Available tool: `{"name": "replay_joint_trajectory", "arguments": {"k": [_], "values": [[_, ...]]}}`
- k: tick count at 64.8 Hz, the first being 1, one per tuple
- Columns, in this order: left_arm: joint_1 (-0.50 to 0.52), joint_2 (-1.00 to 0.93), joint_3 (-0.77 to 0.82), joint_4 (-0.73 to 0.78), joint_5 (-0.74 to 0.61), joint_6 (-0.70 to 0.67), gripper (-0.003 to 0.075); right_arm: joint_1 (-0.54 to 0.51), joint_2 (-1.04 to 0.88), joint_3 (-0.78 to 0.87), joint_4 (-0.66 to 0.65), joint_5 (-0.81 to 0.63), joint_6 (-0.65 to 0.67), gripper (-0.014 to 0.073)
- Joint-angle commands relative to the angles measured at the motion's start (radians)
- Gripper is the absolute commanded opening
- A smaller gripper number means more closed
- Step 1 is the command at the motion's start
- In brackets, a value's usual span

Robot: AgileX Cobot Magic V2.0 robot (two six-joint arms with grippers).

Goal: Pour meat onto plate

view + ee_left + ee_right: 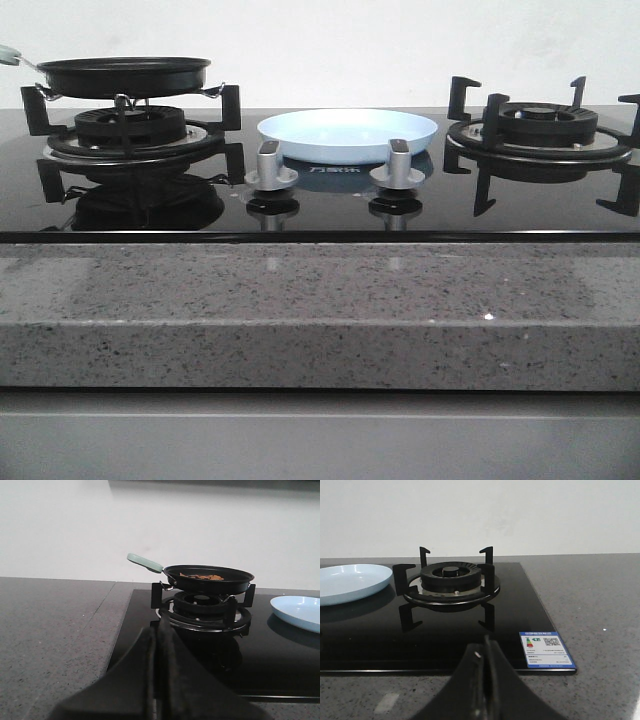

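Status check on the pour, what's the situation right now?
Both end effectors shut, holding nothing: left, right. Meat in pan on left burner. Plate bare, mid-stove. Nothing in the way.

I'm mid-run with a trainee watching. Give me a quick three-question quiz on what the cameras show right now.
1. True or false: the meat already lies on the plate.
2. The frying pan sits on which burner, by the front view? A) left B) right C) neither
3. How do both grippers' jaws stand: left gripper, right gripper?

Key:
1. False; it is in the pan.
2. A.
3. Shut, holding nothing.
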Motion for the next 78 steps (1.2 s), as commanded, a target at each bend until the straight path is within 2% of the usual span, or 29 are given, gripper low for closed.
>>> {"name": "replay_joint_trajectory", "arguments": {"k": [1,50,65,71,78], "values": [[-0.007,-0.016,0.005,-0.005,-0.076,-0.007,-0.002,-0.004,-0.016,-0.006,-0.009,-0.075,-0.002,-0.0069],[-0.007,-0.016,0.005,-0.005,-0.077,-0.007,-0.002,-0.004,-0.016,-0.006,-0.009,-0.074,-0.002,-0.0069],[-0.007,-0.016,-0.018,-0.012,-0.134,-0.007,-0.002,-0.004,-0.016,-0.018,-0.009,-0.101,-0.002,-0.0069],[-0.007,-0.014,-0.086,-0.034,-0.089,-0.007,-0.002,-0.004,-0.016,-0.06,-0.009,-0.064,-0.002,-0.0069],[-0.007,-0.002,-0.205,-0.036,0.033,-0.007,-0.002,-0.004,-0.01,-0.154,-0.009,0.025,-0.002,-0.0069]]}}
